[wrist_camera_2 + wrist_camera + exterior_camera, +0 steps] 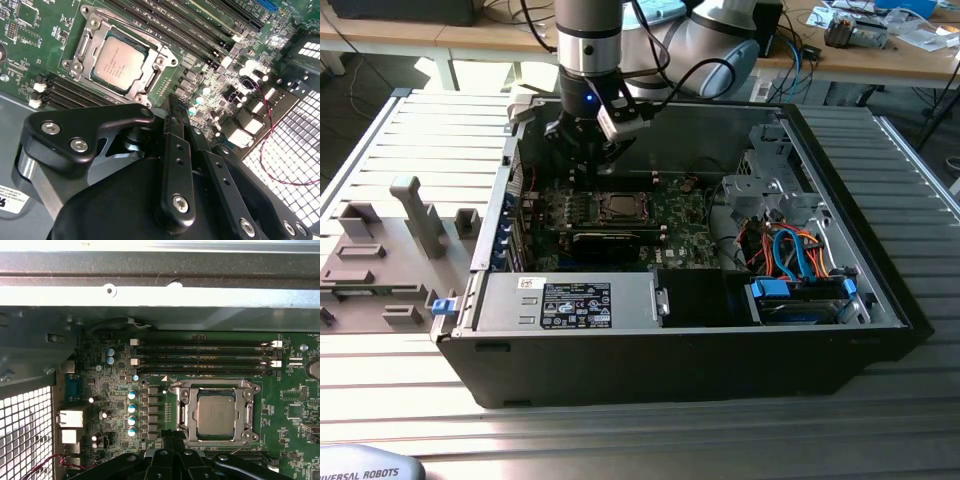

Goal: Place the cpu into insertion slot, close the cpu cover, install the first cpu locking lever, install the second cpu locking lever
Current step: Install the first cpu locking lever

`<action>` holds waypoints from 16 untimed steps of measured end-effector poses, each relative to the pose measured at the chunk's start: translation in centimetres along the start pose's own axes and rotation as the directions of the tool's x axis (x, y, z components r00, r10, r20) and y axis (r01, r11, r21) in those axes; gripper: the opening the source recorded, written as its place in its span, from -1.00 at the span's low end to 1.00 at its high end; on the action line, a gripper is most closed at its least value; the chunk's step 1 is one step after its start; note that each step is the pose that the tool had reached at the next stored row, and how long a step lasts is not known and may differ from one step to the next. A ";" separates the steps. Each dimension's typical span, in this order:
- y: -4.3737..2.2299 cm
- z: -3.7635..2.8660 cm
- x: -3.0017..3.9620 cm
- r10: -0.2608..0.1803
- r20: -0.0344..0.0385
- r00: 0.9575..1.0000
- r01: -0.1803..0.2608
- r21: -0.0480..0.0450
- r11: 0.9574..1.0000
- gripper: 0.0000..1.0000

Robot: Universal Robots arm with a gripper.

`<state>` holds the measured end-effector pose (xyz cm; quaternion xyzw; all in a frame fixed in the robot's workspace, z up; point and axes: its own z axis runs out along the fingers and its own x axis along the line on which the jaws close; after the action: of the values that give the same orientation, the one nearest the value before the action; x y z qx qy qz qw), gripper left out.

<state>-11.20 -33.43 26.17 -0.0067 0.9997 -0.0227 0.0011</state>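
Now the black claw (176,107) hangs clenched and empty, fingertips pressed together, low over the green motherboard (120,405). Just beyond its tips lies the small square silver-grey cpu (118,62), seated flat in its socket, with the thin silver metal cpu cover (150,82) framing it.

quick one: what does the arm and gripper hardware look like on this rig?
The arm is silver-grey tube with black joint bands, a blue light glowing at the wrist, and black cables looping off it. The gripper is matte black: flat linkage plates held by silver screws, narrow black fingers, and a rounded black housing.
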 end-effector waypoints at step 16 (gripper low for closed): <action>0.01 0.02 0.30 0.000 0.000 1.000 0.000 0.000 1.000 -0.79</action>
<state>-11.50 -33.43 26.14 -0.0067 0.9997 -0.0226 0.0012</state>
